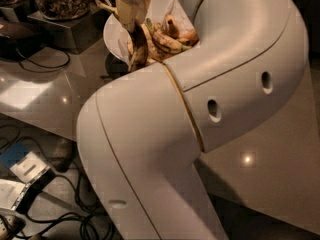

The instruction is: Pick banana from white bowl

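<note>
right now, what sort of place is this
Likely an office snack area: nut jars, a bowl of bananas, cables on the floor. The gripper hangs over the bowl, holding a banana.

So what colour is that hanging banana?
Yellow, blotched brown-black, in camera view. The gripper holds the long curved banana over the round white bowl.

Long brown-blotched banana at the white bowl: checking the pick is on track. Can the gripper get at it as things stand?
Probably yes. The gripper is over the large glossy white bowl, and its jaws seem closed on the long dark-blotched banana hanging beneath; nothing stands between.
</note>
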You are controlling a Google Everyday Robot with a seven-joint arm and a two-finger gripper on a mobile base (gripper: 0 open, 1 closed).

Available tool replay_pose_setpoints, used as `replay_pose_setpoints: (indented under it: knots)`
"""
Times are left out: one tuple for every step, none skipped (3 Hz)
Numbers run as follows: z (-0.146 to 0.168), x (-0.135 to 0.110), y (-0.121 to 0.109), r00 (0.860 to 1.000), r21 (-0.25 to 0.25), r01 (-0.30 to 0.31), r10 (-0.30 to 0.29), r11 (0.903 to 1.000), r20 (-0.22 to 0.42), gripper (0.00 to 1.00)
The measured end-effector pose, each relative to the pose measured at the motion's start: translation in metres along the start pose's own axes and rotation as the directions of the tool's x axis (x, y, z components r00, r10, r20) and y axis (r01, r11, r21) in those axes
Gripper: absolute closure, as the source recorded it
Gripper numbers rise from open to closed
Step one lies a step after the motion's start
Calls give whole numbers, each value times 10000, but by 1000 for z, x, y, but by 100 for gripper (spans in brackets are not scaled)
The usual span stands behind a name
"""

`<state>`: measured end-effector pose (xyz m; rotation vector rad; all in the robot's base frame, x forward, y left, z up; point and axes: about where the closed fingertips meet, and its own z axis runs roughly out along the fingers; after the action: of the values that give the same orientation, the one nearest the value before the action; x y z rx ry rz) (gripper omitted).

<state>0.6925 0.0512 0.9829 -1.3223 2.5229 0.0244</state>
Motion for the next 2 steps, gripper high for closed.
replay_pose_setpoints:
  knots:
    - [-5, 6, 2, 9998, 68, -126, 127, 9999, -148, 100]
    - [-9, 21, 6, 9972, -27, -633, 631, 9980, -409, 100]
